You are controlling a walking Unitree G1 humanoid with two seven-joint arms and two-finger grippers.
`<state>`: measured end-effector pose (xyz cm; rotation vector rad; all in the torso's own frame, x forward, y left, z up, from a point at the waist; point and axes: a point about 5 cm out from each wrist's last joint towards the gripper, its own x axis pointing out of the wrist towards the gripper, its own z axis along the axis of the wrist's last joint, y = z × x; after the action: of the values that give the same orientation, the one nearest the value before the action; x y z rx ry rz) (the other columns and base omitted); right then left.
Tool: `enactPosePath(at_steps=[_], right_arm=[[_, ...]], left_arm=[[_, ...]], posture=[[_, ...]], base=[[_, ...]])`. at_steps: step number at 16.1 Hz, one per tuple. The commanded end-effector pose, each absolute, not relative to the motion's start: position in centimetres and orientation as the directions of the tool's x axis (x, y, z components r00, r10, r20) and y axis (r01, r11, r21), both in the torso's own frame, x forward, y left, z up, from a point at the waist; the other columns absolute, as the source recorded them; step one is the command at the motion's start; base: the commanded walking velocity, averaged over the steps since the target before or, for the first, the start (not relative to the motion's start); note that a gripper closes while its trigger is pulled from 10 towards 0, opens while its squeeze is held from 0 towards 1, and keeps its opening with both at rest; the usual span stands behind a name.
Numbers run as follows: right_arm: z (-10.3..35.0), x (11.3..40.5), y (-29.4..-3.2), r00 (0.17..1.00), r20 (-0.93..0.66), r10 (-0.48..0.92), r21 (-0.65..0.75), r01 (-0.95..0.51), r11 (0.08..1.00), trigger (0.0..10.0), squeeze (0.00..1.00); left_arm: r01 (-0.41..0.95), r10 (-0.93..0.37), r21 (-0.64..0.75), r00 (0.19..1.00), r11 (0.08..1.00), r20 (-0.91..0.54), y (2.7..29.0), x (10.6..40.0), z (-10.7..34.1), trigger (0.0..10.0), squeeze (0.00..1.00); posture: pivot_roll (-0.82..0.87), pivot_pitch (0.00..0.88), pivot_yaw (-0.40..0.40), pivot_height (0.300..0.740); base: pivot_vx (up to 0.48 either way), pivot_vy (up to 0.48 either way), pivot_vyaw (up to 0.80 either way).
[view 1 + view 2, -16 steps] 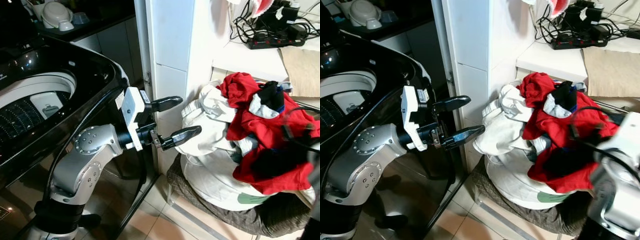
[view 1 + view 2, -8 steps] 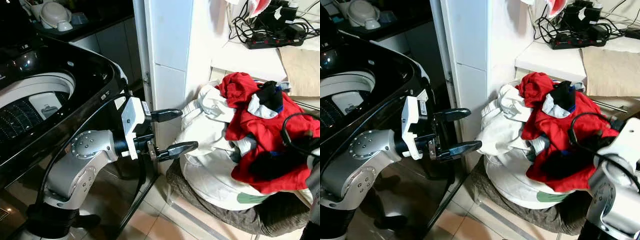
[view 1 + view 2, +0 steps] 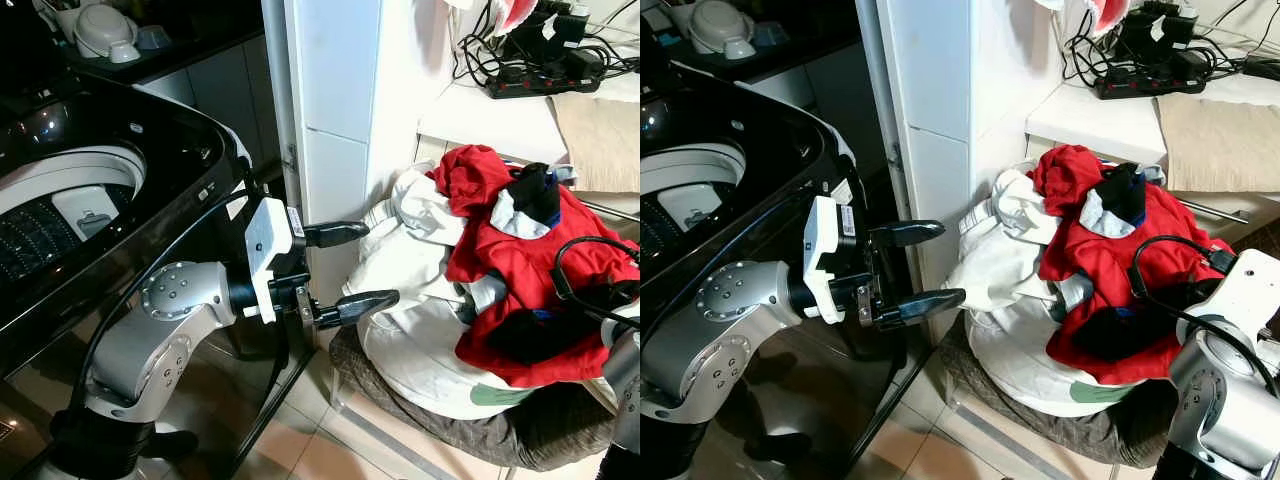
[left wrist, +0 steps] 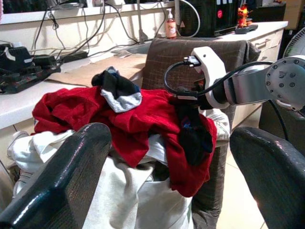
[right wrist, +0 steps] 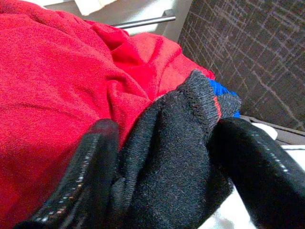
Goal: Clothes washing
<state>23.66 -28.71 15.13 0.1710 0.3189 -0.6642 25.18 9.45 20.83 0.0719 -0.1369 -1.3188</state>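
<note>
Laundry is heaped on a brown upholstered chair point(image 3: 540, 432) that stands beside a white tiled pillar point(image 3: 335, 100): a large white garment point(image 3: 420, 300) lies underneath and toward the pillar, a red garment point(image 3: 520, 260) is spread over it, and a dark sock with a grey toe point(image 3: 528, 195) sits on top. The left gripper point(image 3: 352, 265) hovers in the air between the black top-loading washing machine point(image 3: 100, 200) and the pile, its two black fingers spread wide apart and holding nothing, their tips just beside the near edge of the white garment. The right gripper point(image 5: 162, 171) is at the far side of the heap, its fingers open on either side of a bunched black knit garment point(image 5: 167, 157) that lies against the red cloth; a strip of blue shows at the edge of the black fabric. In the left wrist view the right arm point(image 4: 257, 86) reaches in over the chair back to the dark clump. The washer's lid is up and its drum opening point(image 3: 60, 200) is visible. Behind the chair, a white counter point(image 3: 490, 115) carries a black power strip point(image 3: 545, 80) with tangled cables.
</note>
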Motion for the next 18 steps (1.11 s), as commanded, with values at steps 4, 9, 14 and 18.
enactPosePath(at_steps=[4,9,14,18], right_arm=[[14.4,23.9,-28.4,0.749,-0.367,-0.552,0.076,0.616,0.784,0.0,0.0],[14.5,24.4,-28.4,0.756,-0.357,-0.548,0.078,0.609,0.789,0.0,0.0],[16.0,24.6,-28.2,0.775,-0.3,-0.556,0.054,0.596,0.801,0.0,0.0],[19.9,25.6,-27.6,0.837,-0.171,-0.52,-0.004,0.527,0.85,0.0,0.0]], left_arm=[[0.963,-0.973,0.143,0.228,0.23,0.033,9.5,25.0,20.8,10.0,0.0],[0.961,-0.972,0.146,0.235,0.237,0.028,9.6,24.9,20.8,10.0,0.0],[0.959,-0.971,0.15,0.238,0.239,0.03,9.7,24.9,20.9,10.0,0.0],[0.959,-0.971,0.151,0.237,0.239,0.036,9.6,25.0,20.9,10.0,0.0]], posture=[[-0.11,0.0,0.041,0.74],[-0.1,0.0,0.026,0.74],[-0.1,0.0,0.026,0.74],[-0.1,0.0,0.032,0.74]], base=[[0.0,0.0,0.0],[0.0,0.0,0.0],[0.0,0.0,0.0],[0.0,0.0,0.0]])
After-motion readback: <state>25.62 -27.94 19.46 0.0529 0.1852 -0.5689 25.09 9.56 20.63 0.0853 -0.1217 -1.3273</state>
